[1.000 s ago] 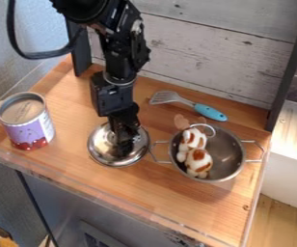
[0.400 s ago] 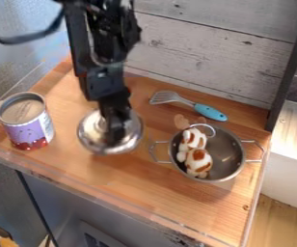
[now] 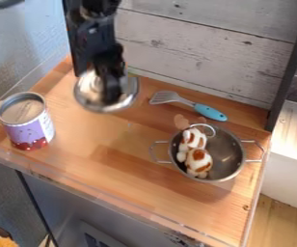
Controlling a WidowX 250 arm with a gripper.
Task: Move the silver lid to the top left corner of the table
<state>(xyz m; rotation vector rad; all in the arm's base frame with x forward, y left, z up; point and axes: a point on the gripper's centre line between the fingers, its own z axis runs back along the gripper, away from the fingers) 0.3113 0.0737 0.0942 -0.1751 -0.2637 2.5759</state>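
Camera view, nearest first: a grey cabinet front stands below the near edge of the wooden tabletop. Toward the right side of the table sits a two-handled metal pot, upright, its wire handles sticking out to either side, with a white-and-brown toy figure inside, leaning against the left part of the bowl. On the far left of the table an opened tin can stands upright, its lower part purple with a red band at the bottom. Behind the pot, near the back of the table, lies a slotted spatula, its metal head pointing left and its light-blue handle angled toward the right. Left of the spatula and apart from it, the silver lid hangs under the black gripper, over the back left part of the table, its dome side up. The pincer is clamped on the lid at its middle; the dark fingers cover the grip point, so the knob is hidden. The black robot arm comes in from the top edge, left of centre, and drops nearly straight down, the wrist above the gripper and the fingertips pointing down. Farthest back rises a whitewashed plank wall.
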